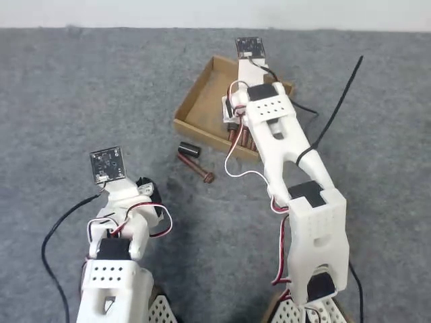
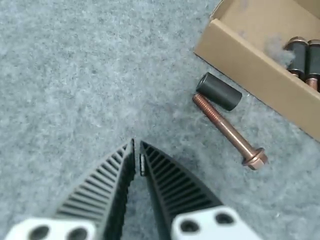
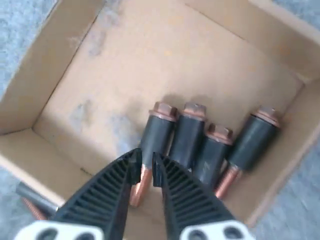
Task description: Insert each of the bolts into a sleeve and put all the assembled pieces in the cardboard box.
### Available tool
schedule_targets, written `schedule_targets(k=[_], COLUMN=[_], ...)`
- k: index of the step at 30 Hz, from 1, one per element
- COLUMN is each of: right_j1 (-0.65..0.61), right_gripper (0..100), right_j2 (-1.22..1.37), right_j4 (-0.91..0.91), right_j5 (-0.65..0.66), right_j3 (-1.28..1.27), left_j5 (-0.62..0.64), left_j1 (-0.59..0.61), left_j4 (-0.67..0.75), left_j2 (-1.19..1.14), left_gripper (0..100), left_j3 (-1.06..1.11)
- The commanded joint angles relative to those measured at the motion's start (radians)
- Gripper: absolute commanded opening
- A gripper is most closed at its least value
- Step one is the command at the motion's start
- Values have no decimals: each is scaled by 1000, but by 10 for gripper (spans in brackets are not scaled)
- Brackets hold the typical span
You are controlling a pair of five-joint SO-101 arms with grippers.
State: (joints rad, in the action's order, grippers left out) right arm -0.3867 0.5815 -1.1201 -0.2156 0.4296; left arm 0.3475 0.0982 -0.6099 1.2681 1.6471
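Note:
The cardboard box [image 1: 201, 94] lies at the back of the grey carpet. My right gripper [image 3: 145, 159] hangs inside it, fingers shut and empty over the copper shank of one assembled bolt-and-sleeve piece [image 3: 156, 131]. That piece lies beside other assembled pieces [image 3: 215, 150] on the box floor [image 3: 165, 60]. Just outside the box's near wall, a loose black sleeve [image 2: 218, 91] lies next to a bare copper bolt [image 2: 227, 131]; both also show in the high view, the sleeve [image 1: 190, 149] and the bolt [image 1: 195, 168]. My left gripper [image 2: 136, 146] hovers shut and empty over carpet, short of the bolt.
The right arm [image 1: 283, 141] stretches over the box's right side, with its cables trailing beside it. A black cable [image 1: 340, 101] runs across the carpet to the right. The left arm [image 1: 121, 222] stands at the front left, with open carpet around it.

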Motion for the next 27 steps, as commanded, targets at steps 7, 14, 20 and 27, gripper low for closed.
schedule_targets(k=[7, 14, 20, 27], right_j1=[-39, -140, -226, -320], right_gripper=[6, 6, 6, 6], right_j2=[-147, -226, -298, -461], right_j4=[-291, -561, -673, -659], right_j5=[-5, 101, 150, 216], right_j3=[97, 97, 29, -221], left_j5=[-5, -5, -3, -3], left_j1=[-2, -2, 0, 58], left_j4=[35, 35, 35, 35], left_j2=[17, 17, 17, 17], left_gripper=[12, 12, 12, 12], left_j3=[-13, -13, -13, -15])
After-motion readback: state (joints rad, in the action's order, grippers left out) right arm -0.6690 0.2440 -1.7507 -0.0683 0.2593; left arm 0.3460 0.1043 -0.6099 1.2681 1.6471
